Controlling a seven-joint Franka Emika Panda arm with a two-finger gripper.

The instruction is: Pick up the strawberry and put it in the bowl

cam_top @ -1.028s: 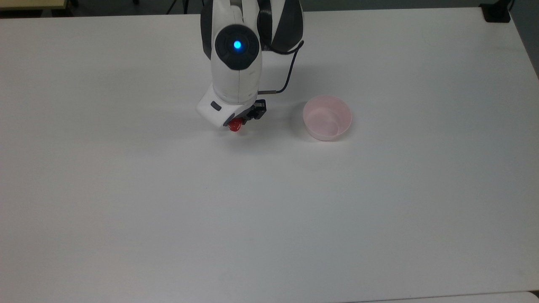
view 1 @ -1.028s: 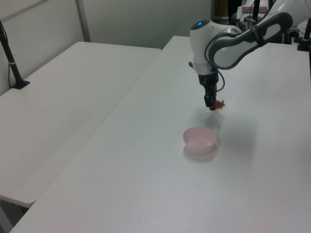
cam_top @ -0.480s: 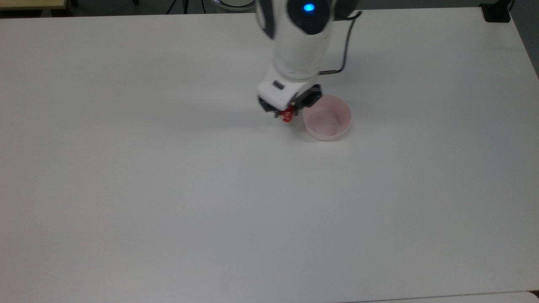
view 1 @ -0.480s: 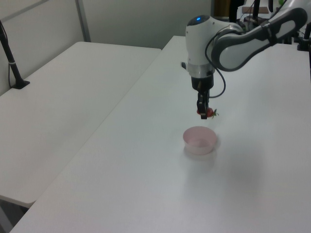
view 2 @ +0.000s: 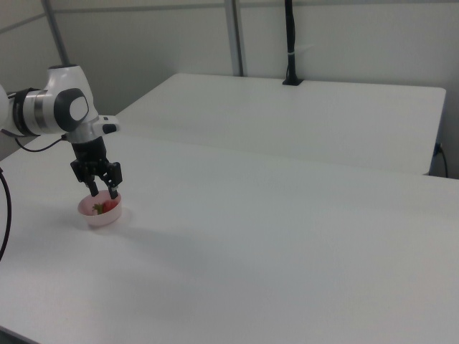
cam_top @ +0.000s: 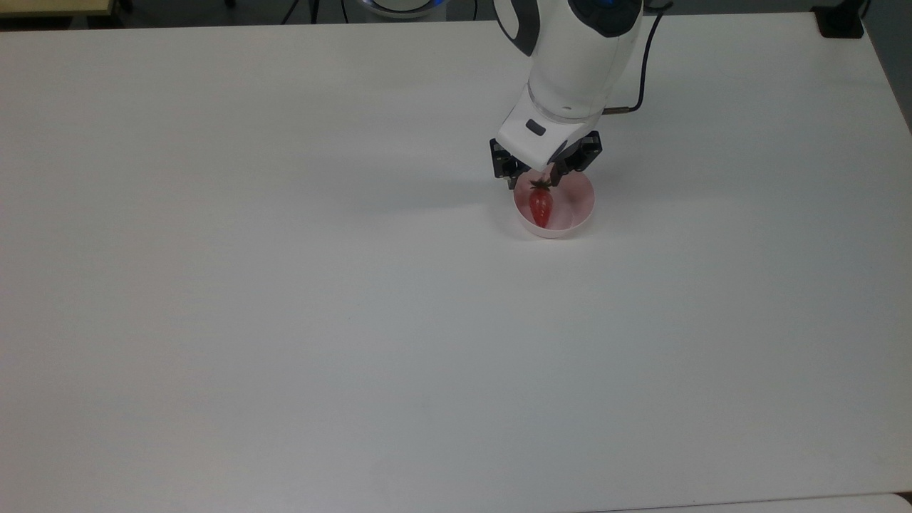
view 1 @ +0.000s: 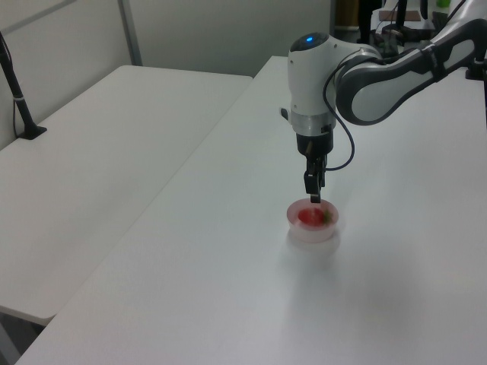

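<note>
Inside the bowl (cam_top: 555, 206), in the top view, the strawberry (cam_top: 541, 204) lay on its side with its green cap toward the arm and its tip toward the bowl's near wall. The gripper (cam_top: 546, 165) hung over the far rim of the bowl, its two black fingers (cam_top: 505, 167) spread apart with nothing between them. The bowl stood on the white table (cam_top: 285, 285), with bare surface around it.

In the left view, the gripper (view 1: 313, 190) pointed straight down just above the bowl (view 1: 313, 224), and the strawberry (view 1: 310, 217) showed as a red patch on the bowl's floor, below the fingertips and free of them.

In the right view, the gripper (view 2: 102, 184) stood over the bowl (view 2: 100, 211) with its fingers parted in an open fork, and the strawberry (view 2: 107, 206) rested inside the bowl, apart from the fingers.

By my judgement the placing step was at its end: the fruit was released and sat where the task wanted it. The next move called only for a straight lift away from the bowl, keeping the fingers apart and clear of the rim, since the light plastic bowl could probably be nudged or tipped if a finger caught its wall.
</note>
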